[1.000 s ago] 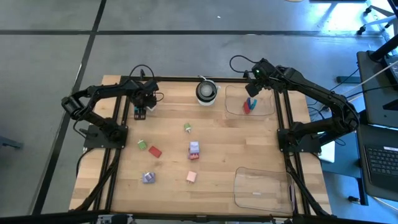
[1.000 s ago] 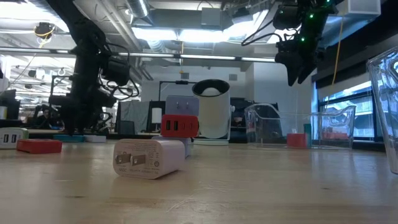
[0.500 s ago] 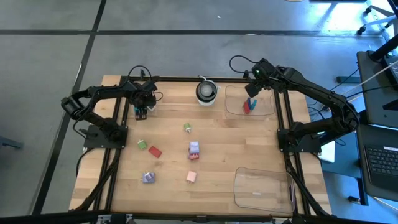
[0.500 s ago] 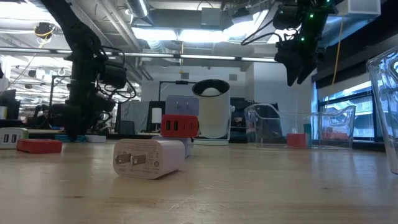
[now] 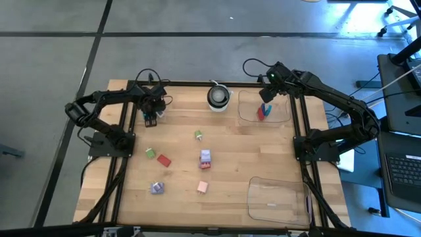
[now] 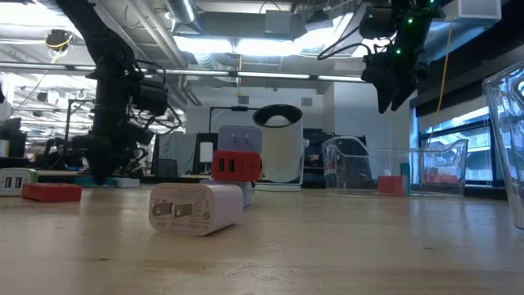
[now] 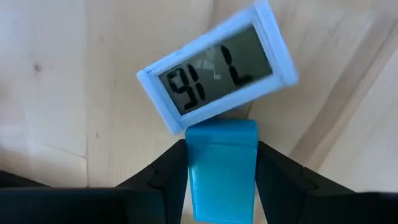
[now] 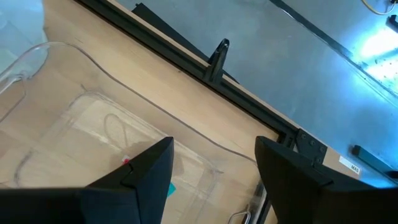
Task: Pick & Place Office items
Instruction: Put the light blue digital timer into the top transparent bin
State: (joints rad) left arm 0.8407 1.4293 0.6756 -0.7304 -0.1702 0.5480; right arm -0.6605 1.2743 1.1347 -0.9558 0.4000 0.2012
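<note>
The left gripper (image 5: 150, 118) is down at the table's far left corner, its fingers (image 7: 163, 180) clenched on a blue block (image 7: 222, 168); just ahead of the block lies a small pale-blue display (image 7: 216, 64), tilted and touching it. Toward the table's middle from that claw lie a green piece (image 5: 150, 153), a red piece (image 5: 164, 160), a lilac piece (image 5: 156, 188), a light green one (image 5: 198, 135) and a pink one (image 5: 202, 187) (farthest from it). The right gripper (image 5: 268, 96) hangs released above the far clear tray (image 5: 281, 113), where red and teal pieces (image 5: 263, 110) rest well below its fingers (image 8: 140, 180).
</note>
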